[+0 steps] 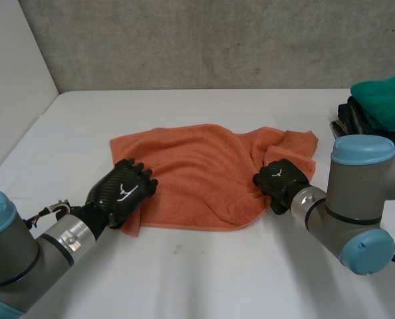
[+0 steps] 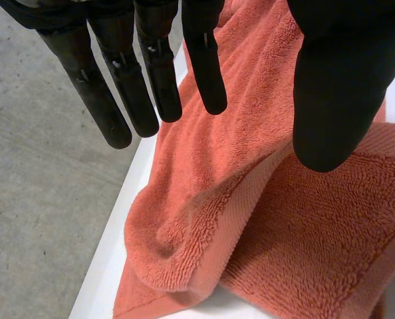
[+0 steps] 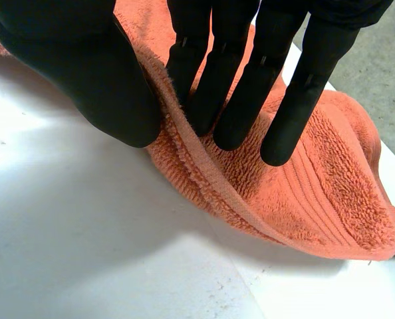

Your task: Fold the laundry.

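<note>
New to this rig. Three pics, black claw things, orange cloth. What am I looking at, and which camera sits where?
It is a two-armed robot at a white table, and each arm ends in a black hand. The head view looks down from between the arms. Each wrist view looks along one hand's palm. An orange towel lies rumpled on the table, and a pile of clothes sits at the table's right edge. The left hand is over the towel's near left corner, its fingers straight and gripping nothing. The right hand pinches the towel's right edge between thumb and fingers.
</note>
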Available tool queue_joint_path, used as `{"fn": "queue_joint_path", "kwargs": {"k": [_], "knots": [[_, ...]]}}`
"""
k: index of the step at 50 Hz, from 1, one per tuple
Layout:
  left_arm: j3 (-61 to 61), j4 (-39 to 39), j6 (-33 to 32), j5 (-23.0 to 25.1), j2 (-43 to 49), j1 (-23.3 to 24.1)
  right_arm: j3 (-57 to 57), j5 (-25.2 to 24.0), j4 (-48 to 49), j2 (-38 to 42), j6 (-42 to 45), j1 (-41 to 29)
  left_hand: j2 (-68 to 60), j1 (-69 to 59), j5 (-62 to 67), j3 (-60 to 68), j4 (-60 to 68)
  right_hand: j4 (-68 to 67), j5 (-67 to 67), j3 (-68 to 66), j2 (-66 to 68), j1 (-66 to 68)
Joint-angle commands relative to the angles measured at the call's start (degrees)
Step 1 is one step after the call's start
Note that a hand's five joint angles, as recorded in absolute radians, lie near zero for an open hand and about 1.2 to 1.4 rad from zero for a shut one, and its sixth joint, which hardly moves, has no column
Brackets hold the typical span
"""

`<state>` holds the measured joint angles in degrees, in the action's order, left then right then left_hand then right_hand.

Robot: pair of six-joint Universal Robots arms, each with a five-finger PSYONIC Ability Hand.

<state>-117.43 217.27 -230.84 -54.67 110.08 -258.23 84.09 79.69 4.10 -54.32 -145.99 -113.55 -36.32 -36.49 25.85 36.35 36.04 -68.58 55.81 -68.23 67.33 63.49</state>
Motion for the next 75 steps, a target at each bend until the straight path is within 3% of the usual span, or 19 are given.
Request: {"fn": "queue_joint_path", "kwargs": {"k": [1,14,15,18,22,25,30,34,35,39,46,54,59,63,65,67,71,75], "knots": [[3.2,0.0,-0.5,-0.5,4.4,0.3,0.3,-0.1,0.0,0.0,0.0,0.0,-5.5,-5.3,6.0,5.5,5.8,-11.4,14.2,-11.8,12.7,16.5],[6.5,-0.4,-5.3,-0.7,9.4,-0.2,0.4,-0.2,0.0,0.0,0.1,0.0,-8.4,-8.2,8.8,8.3,8.6,-11.4,14.2,-11.8,12.7,16.5],[6.5,-0.5,-5.3,-0.7,9.5,-0.2,0.4,-0.2,0.0,0.0,0.1,0.0,-12.4,-12.2,12.8,12.3,12.7,-11.4,14.2,-11.8,12.7,16.5],[6.5,-0.8,-5.3,-1.0,9.5,0.1,0.3,-0.2,0.0,-0.1,0.1,0.0,-43.6,-43.4,44.0,43.5,43.9,-11.4,14.2,-11.8,12.7,16.5],[6.6,-0.5,-4.9,-2.3,7.3,0.2,-0.3,0.1,-0.1,-0.1,0.1,0.0,-43.7,-43.5,44.1,43.7,44.0,-11.4,14.2,-11.8,12.7,16.5],[7.6,-0.4,-3.4,-6.4,2.3,0.2,-0.9,0.3,-0.2,-0.4,0.1,0.2,-43.7,-43.5,44.1,43.7,44.0,-11.4,14.2,-11.8,12.7,16.5],[8.6,-0.5,6.4,-14.1,-6.3,-0.2,-2.8,0.6,-2.3,-7.8,1.0,2.5,-43.7,-43.5,44.1,43.7,44.0,-11.4,14.2,-11.8,12.7,16.5],[9.2,-0.7,19.7,-20.0,-14.9,-1.2,-5.9,0.4,-6.9,-15.7,1.2,5.2,-43.7,-43.5,44.1,43.7,44.0,-11.4,14.2,-11.8,12.7,16.5],[9.6,-1.1,25.7,-22.0,-18.0,-2.3,-6.7,0.3,-8.2,-17.0,1.4,5.6,-43.7,-43.5,44.1,43.7,44.0,-11.4,14.2,-11.8,12.7,16.5],[9.9,-4.8,32.5,-24.2,-23.1,-5.0,-11.6,-0.1,-16.3,-23.0,3.1,7.6,-43.7,-43.5,44.1,43.7,44.0,-11.4,14.2,-11.8,12.7,16.5],[9.2,-17.7,32.6,-24.1,-22.0,-5.4,-14.4,-0.6,-26.4,-25.1,9.5,9.1,-43.7,-43.5,44.1,43.7,44.0,-11.4,14.2,-11.8,12.7,16.5],[13.2,-19.6,32.6,-26.1,-8.2,-0.9,-16.4,0.7,-25.9,-13.5,12.6,8.6,-43.7,-43.5,44.1,43.7,44.0,-11.4,14.2,-11.8,12.7,16.5],[24.6,-18.5,32.7,-30.9,0.1,1.8,-22.8,4.1,-19.1,-6.4,10.3,7.4,-43.7,-43.5,44.1,43.7,44.0,-11.4,14.2,-11.8,12.7,16.5],[38.8,-14.7,33.0,-34.5,4.1,5.1,-29.9,8.5,-6.9,-4.0,7.2,6.0,-43.7,-43.5,44.1,43.7,44.0,-11.4,14.2,-11.8,12.7,16.5],[46.5,-10.8,33.8,-35.6,4.6,5.9,-32.4,10.0,3.9,-4.3,5.4,5.8,-43.7,-43.5,44.1,43.7,44.0,-11.4,14.2,-11.8,12.7,16.5],[50.6,-6.9,34.6,-35.8,4.7,6.4,-32.1,10.0,15.4,-5.3,4.0,5.3,-43.7,-43.5,44.1,43.7,44.0,-11.4,14.2,-11.8,12.7,16.5],[55.9,2.4,38.2,-36.7,4.1,6.5,-28.5,8.8,28.5,-9.3,3.4,5.0,-43.7,-43.5,44.1,43.7,44.0,-11.4,14.2,-11.8,12.7,16.5],[56.8,6.4,40.4,-38.4,4.0,6.5,-25.0,6.5,29.2,-11.7,3.0,4.9,-43.7,-43.5,44.1,43.7,44.0,-11.4,14.2,-11.8,12.7,16.5]]}}
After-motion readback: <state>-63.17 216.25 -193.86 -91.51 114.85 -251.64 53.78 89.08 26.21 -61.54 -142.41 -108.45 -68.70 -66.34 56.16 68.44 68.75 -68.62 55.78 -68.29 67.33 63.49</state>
